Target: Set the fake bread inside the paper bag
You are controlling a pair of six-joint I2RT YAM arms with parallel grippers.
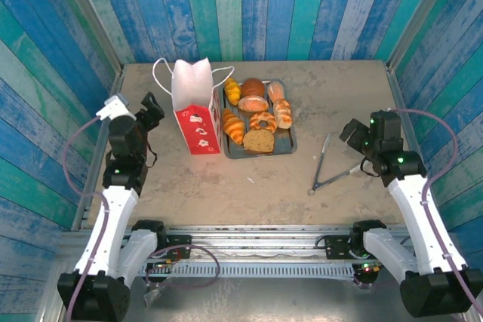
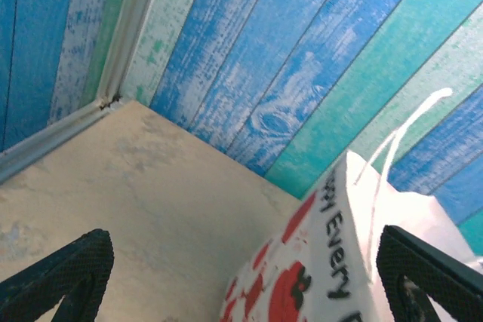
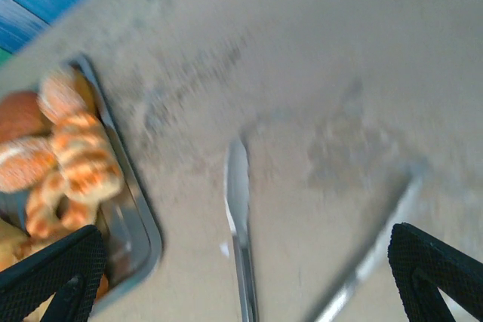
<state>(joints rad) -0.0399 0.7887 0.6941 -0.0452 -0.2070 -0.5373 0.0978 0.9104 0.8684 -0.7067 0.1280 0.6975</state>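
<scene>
White links and black joints on left arm (image 1: 113, 220) and right arm (image 1: 419, 205); green lights (image 1: 115, 173); lilac cables (image 1: 66, 152); black cross-hatched fingers (image 2: 64, 269).

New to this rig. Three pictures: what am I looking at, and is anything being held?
Two robot arms are bolted at the near edge of a beige table. The wide picture comes from a fixed camera above and behind them. The other two come from a small camera on each wrist, so the black padded shapes in the bottom corners are that arm's own fingers.

On the table stands an upright white paper bag with a red lower band. Beside it, a grey metal tray carries golden-brown toy pastries. Metal tongs lie to the right.

The left tool hovers next to the bag, and the right tool is near the tongs. Both are open and hold nothing.
</scene>
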